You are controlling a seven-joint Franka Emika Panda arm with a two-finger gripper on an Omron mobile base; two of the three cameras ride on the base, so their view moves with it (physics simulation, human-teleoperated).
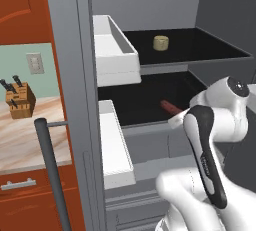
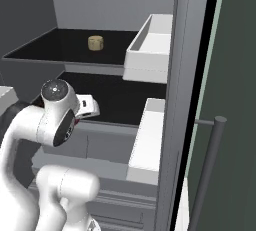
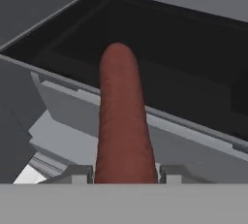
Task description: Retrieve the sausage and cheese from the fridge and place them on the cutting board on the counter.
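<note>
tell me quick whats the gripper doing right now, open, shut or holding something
gripper: shut on the sausage, which sticks out between its fingertips toward the dark fridge shelf.

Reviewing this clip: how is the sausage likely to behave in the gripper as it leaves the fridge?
The sausage sticks out straight between the fingers, so it's probably stiff. Its smooth round body may slip or swivel. Set down, it would likely roll.

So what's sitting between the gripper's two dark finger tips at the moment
The dark red-brown cylindrical sausage. In the hand view it runs up from between the gripper's fingertips, one at each side of it, toward the grey fridge's dark shelf.
</note>
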